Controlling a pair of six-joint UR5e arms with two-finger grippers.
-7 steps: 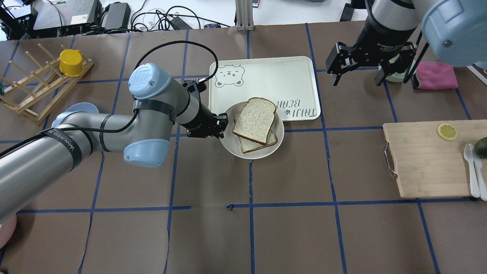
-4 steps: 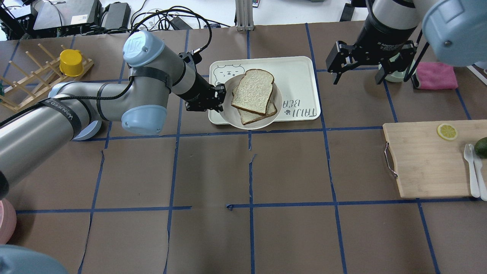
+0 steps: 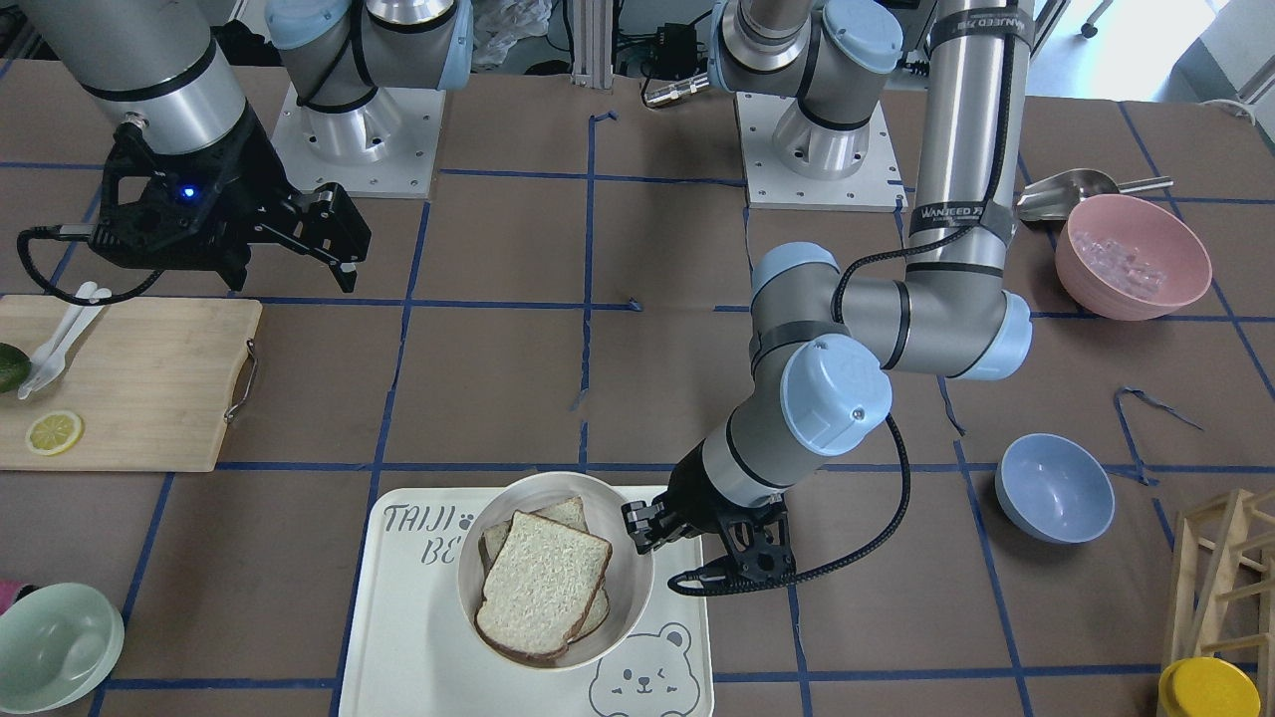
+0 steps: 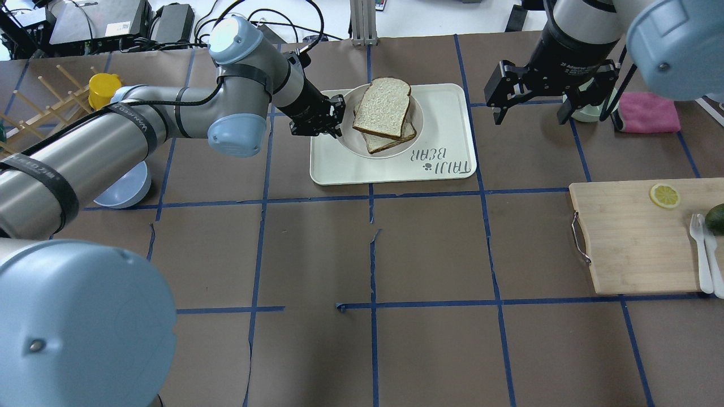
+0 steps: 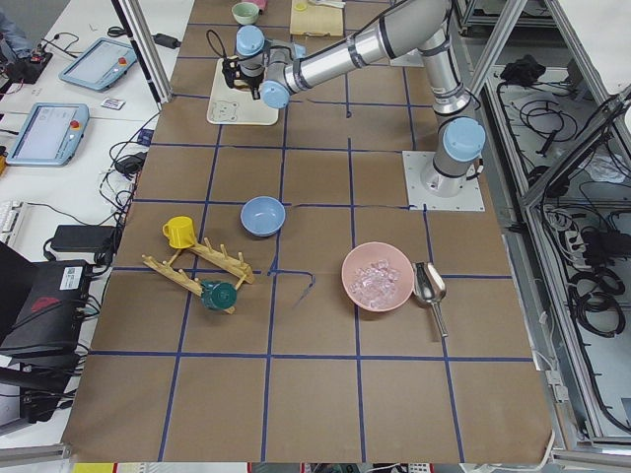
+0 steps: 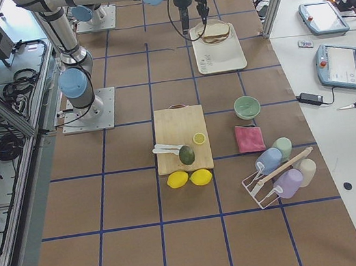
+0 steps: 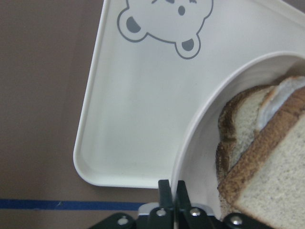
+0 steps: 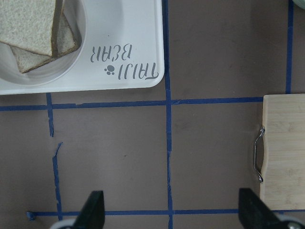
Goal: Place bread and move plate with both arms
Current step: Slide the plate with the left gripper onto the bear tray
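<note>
The left claw (image 7: pixel 171 193) is pinching the left rim of the plate (image 4: pixel 353 140), with the rim between its fingers. The plate is over the far left part of the bear-print tray (image 4: pixel 447 121) (contact with the tray cannot be confirmed). The bread (image 4: pixel 383 106) lies in the plate on a second slice (image 4: pixel 393 142). The right claw (image 4: pixel 531 110) hangs spread and empty, well to the right. Judged step: plate transfer, bread already placed. Next: lower the plate level, then release the rim.
</note>
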